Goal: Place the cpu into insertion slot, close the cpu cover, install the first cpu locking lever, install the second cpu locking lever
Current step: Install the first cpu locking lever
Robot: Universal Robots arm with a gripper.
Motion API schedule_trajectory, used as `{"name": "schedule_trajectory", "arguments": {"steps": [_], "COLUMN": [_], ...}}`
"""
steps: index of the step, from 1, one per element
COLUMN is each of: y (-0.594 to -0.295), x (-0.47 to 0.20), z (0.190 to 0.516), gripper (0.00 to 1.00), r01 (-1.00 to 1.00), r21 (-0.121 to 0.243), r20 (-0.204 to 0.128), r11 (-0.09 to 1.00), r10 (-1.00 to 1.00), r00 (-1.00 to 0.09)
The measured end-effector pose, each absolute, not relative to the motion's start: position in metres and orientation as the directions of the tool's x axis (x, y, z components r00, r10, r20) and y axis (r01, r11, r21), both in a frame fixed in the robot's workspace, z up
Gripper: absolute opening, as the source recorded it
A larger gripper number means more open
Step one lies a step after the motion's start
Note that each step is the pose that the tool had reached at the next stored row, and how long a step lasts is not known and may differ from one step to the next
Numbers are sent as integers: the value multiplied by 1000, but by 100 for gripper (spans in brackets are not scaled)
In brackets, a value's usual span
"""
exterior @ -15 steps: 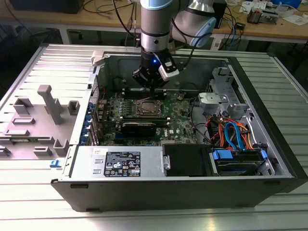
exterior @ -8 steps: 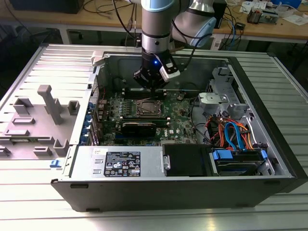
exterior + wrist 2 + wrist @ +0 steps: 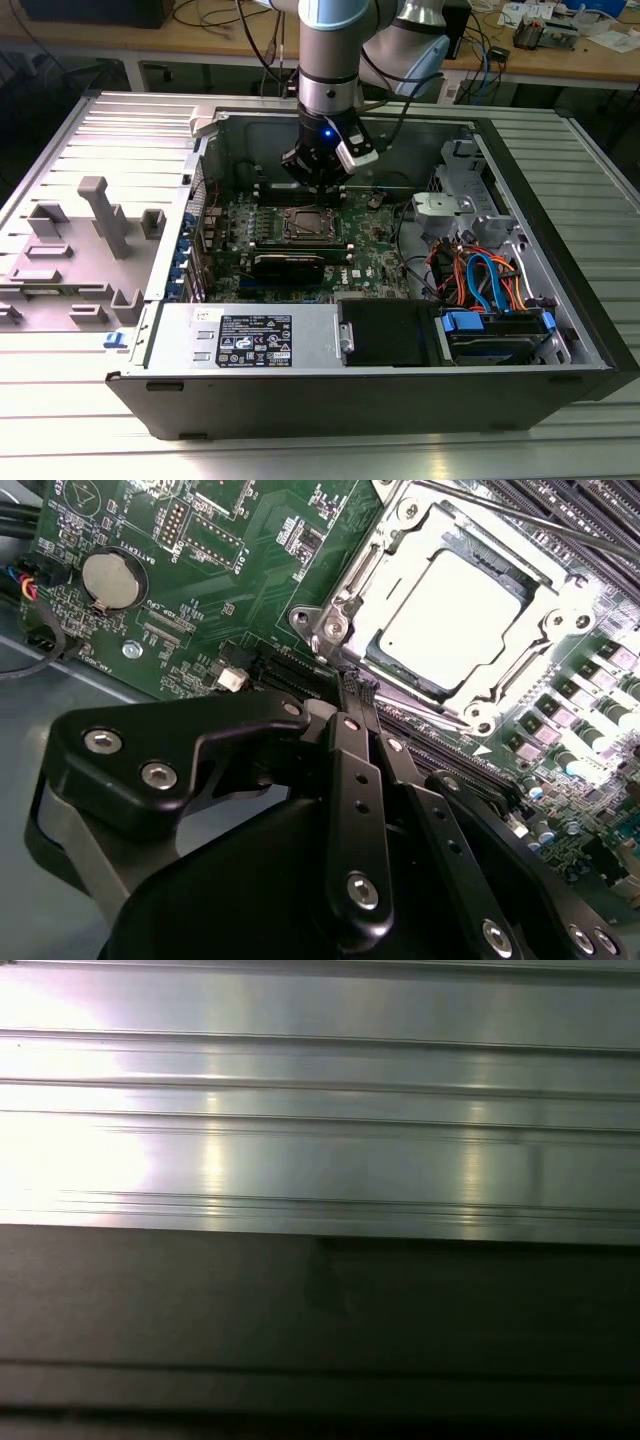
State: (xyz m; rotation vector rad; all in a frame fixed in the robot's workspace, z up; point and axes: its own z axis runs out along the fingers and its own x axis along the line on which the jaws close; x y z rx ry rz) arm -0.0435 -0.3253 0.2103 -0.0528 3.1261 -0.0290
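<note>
Green motherboard (image 3: 250,570) is lying under me, a coin battery (image 3: 112,578) sitting toward its edge. My gripper (image 3: 352,692) is hanging beside the insertion slot (image 3: 352,605), fingers pressed together on nothing. The cpu (image 3: 455,605) is sitting in that slot, the cpu cover (image 3: 545,605) lying closed around it.
</note>
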Motion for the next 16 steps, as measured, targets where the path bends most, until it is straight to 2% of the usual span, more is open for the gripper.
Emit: {"name": "schedule_trajectory", "arguments": {"steps": [16], "y": [-325], "x": [-46], "z": [209], "gripper": [11], "r01": [-44], "r21": [-19], "r20": [-14], "r11": [999], "r10": [-44], "r00": [-999]}}
